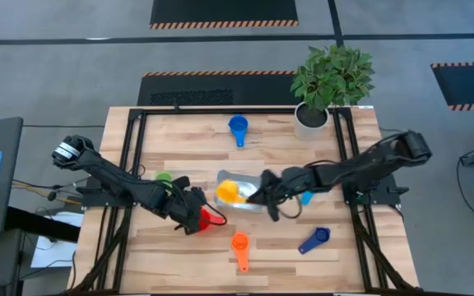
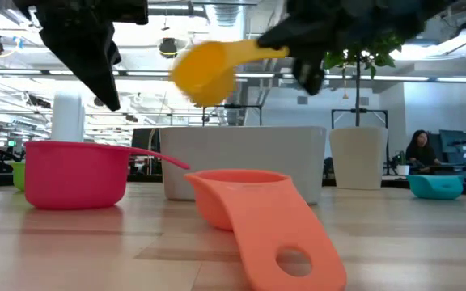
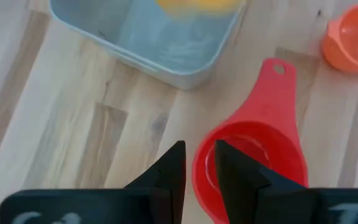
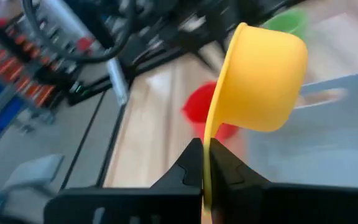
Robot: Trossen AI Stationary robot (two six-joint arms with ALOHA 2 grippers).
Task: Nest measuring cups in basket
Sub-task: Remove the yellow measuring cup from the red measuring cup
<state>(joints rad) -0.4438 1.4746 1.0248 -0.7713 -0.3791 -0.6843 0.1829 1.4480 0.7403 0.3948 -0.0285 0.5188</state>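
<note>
My right gripper (image 1: 257, 196) is shut on the yellow cup (image 1: 229, 193) and holds it in the air over the silvery basket (image 1: 245, 203). My left gripper (image 1: 194, 215) hangs open, with a narrow gap, just above the red cup (image 1: 213, 218), which stands on its base on the table. In the left wrist view its fingers straddle the rim of the red cup (image 3: 253, 146). The low view shows the left gripper (image 2: 108, 89) clear above the red cup (image 2: 75, 174). On the table lie the green (image 1: 164, 177), blue (image 1: 238, 127), orange (image 1: 239, 244), dark blue (image 1: 315, 240) and, half hidden, light blue (image 1: 306, 198) cups. My right gripper pinches the yellow cup's flat handle (image 4: 207, 146) between its two fingers, which lie along it. The fingers reach in from the table's right side. The cup (image 2: 205, 73) is lifted clear above the basket (image 2: 241, 158) and tilted, its bowl ahead of the fingertips.
A white pot with a green plant (image 1: 313, 117) stands at the far right of the table. The orange cup (image 2: 241, 202) lies close to the low camera. Black frame rails (image 1: 134, 156) run along the table's left and right sides.
</note>
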